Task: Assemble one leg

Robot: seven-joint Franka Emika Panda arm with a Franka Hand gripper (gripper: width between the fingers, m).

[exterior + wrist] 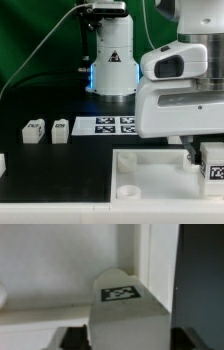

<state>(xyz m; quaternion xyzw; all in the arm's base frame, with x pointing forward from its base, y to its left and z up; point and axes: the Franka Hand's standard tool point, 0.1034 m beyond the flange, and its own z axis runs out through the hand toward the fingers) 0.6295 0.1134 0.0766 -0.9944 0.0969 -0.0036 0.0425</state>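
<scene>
My gripper [204, 158] is shut on a leg [213, 168], a small white block with a black-and-white tag, at the exterior view's right edge. It holds the leg over the front right corner of the large white tray [150, 157]. In the wrist view the leg [125, 308] fills the gap between my gripper's [128, 340] dark fingers [76, 339], tag up, close to the tray's raised wall [150, 258]. Whether the leg touches the tray is hidden. Two more legs [34, 130] [60, 129] stand on the black table at the left.
The marker board [112, 124] lies on the table behind the tray, in front of the robot base [110, 60]. A white part [2, 162] shows at the left edge. The tray has a round corner hole [128, 189] near the front.
</scene>
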